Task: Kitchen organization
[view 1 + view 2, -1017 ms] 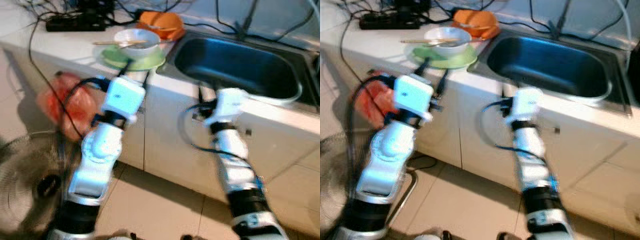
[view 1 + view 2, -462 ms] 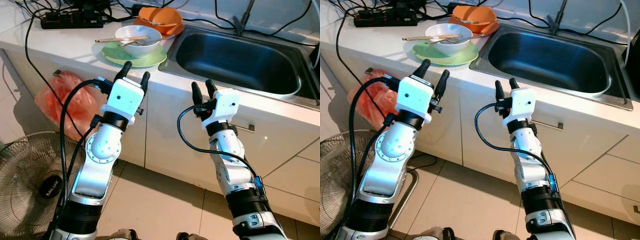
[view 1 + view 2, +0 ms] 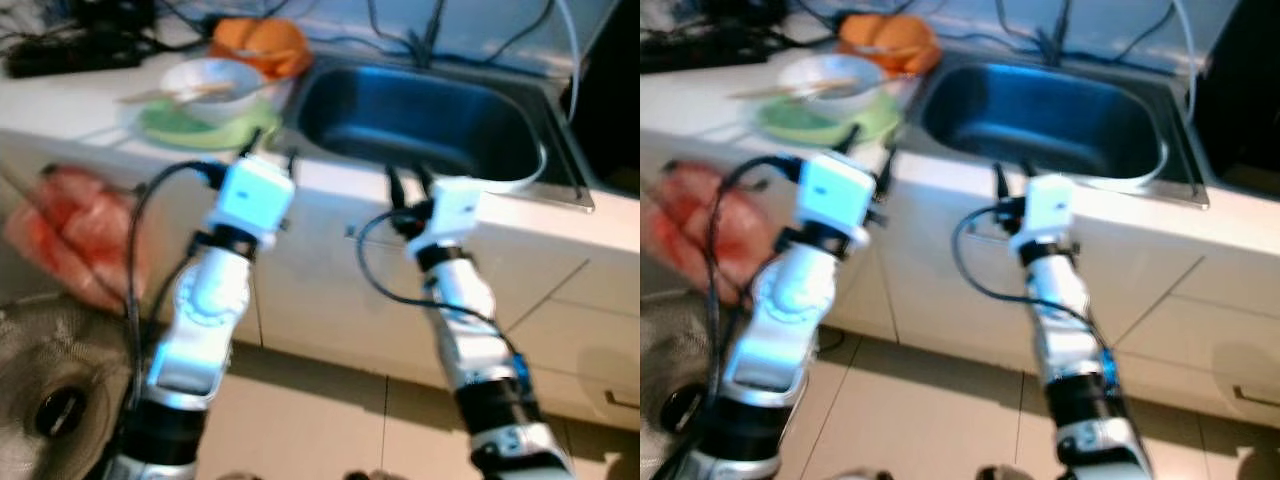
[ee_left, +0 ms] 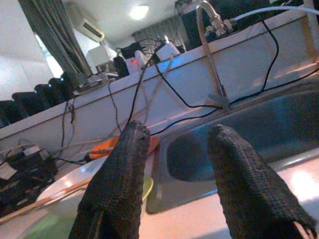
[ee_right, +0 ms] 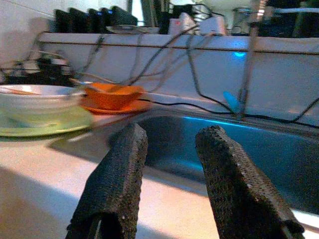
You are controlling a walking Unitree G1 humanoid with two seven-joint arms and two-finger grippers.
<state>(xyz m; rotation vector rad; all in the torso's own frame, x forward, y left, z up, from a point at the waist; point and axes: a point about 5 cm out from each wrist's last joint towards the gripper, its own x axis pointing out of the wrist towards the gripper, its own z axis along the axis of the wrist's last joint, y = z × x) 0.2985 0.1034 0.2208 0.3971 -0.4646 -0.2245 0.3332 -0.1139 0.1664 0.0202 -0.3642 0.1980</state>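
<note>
White counter edge [image 3: 330, 180] now nearer w/ view swung right toward stainless steel sink basin [image 3: 420, 125], so approach underway; left gripper [image 3: 268, 160] & right gripper [image 3: 408, 180] both spread, empty, short of white bowl [image 3: 205, 80] on green plate [image 3: 195, 125].

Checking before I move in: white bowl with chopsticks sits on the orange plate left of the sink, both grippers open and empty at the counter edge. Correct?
Not quite. The white bowl with chopsticks sits on a green plate, as the left eye view shows; the orange dish lies behind it. The rest holds: left gripper and right gripper are open and empty by the sink.
</note>
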